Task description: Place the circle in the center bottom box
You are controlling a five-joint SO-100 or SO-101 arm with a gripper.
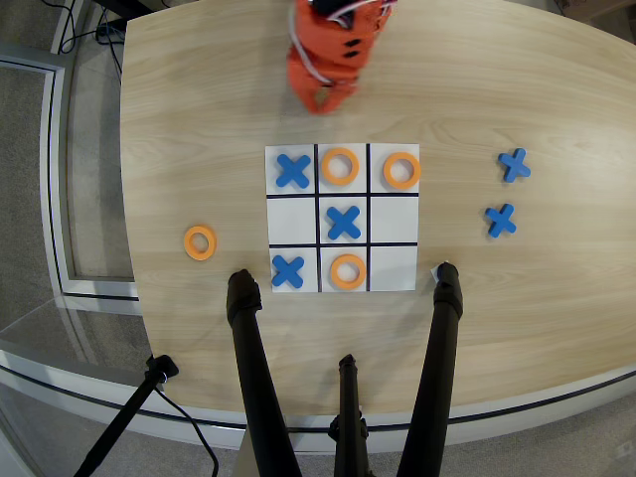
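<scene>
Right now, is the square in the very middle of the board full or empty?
Full. A blue X lies inside the middle square of the board.

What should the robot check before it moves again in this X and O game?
1. Middle cell of the row nearest the arm is filled: ok, an orange ring lies inside its lines.
2. Spare ring is easy to reach: ok, it lies alone on the table, left of the board in the overhead view.
3. Arm is clear of the board: ok, it is beyond the top edge, over no piece.
4. Jaws open or shut: cannot tell, they are blurred.
5. Jaws empty: ok, they hold nothing.
</scene>
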